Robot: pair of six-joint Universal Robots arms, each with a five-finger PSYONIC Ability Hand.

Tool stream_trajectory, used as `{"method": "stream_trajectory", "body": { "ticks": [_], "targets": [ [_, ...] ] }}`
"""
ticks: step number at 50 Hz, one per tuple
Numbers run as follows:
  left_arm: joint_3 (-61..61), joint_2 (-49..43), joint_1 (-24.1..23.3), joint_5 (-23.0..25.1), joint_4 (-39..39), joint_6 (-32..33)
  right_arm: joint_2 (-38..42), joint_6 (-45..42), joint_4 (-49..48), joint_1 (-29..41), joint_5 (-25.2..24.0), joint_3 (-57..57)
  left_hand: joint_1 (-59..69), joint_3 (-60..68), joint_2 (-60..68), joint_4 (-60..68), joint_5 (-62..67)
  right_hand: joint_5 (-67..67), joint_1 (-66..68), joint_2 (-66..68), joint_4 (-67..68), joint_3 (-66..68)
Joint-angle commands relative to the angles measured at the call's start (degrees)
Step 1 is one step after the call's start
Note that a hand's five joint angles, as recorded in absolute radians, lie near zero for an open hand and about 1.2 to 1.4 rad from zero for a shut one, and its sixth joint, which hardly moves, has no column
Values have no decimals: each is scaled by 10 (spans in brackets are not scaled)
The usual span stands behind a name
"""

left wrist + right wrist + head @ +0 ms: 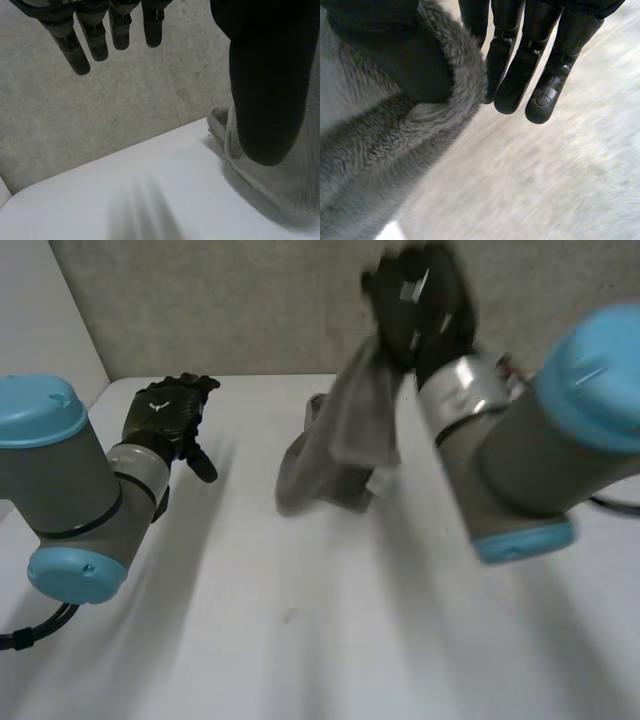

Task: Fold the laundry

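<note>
A grey fuzzy cloth (345,440) hangs from my right hand (420,300), which is raised high above the back of the white table (300,640). The cloth's lower end bunches on the tabletop. In the right wrist view the cloth (380,150) is pinched by the thumb side of the right hand (520,75), with the fingers nearly straight beside it. My left hand (165,415) hovers open over the table's left rear, apart from the cloth. In the left wrist view its fingers (95,35) are straight, and the cloth (280,195) lies beyond its thumb.
A speckled grey wall (230,300) stands right behind the table's back edge. My right forearm (540,440) slants across the right side of the table. Bare white tabletop stretches across the front and the middle.
</note>
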Motion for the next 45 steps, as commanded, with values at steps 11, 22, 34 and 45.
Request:
{"method": "stream_trajectory", "body": {
  "ticks": [11, 22, 34, 45],
  "targets": [
    [-35, -11, -35, 98, 16, -93, -141, 44, 128, 3, 6, -60, -2, 4, 6, 5, -15, 148, 245, 126, 119, 125],
    [-35, -91, -93, 153, 23, -124, -144, 49, 135, 16, 34, -51, 17, 23, 25, 23, 3, 148, 245, 126, 119, 125],
    [-11, -142, -146, 155, 50, -133, -150, 123, 175, 14, 35, -46, 10, 16, 18, 17, -3, 148, 245, 126, 119, 125],
    [30, -150, -147, 108, 93, -146, -186, 203, 242, 17, 25, -46, 12, 18, 20, 18, -2, 148, 245, 126, 119, 125]
  ]
}}
